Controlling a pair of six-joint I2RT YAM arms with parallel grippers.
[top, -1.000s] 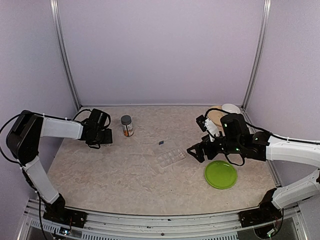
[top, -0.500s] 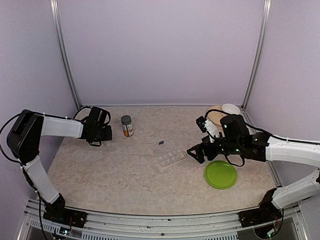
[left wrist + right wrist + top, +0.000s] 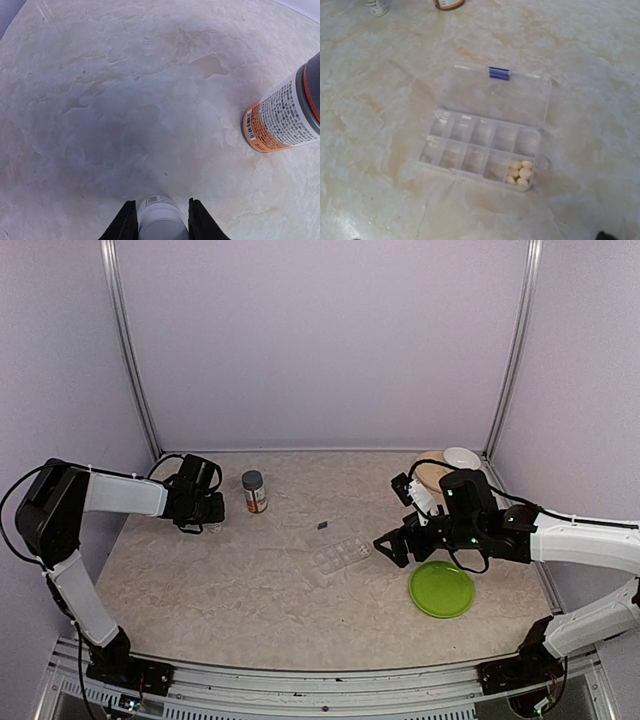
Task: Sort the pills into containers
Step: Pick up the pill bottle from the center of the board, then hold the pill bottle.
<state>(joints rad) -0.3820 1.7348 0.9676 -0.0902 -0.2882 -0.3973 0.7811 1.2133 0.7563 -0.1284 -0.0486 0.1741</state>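
Left gripper [image 3: 159, 206]: narrow, one finger on each side of a small white bottle [image 3: 161, 224] standing on the table [image 3: 250, 590] near the orange-labelled bottle [image 3: 280, 120]. Both fingers appear to touch it, though the frame edge cuts off most of the grip. Right gripper [image 3: 392, 543]: jaws wide apart, holding nothing, just beside the right end of the pill box [image 3: 482, 150]. The pill box lies mid-table with its lid open flat, left of the green plate [image 3: 441, 589], with cream pills [image 3: 520, 172] in one corner compartment.
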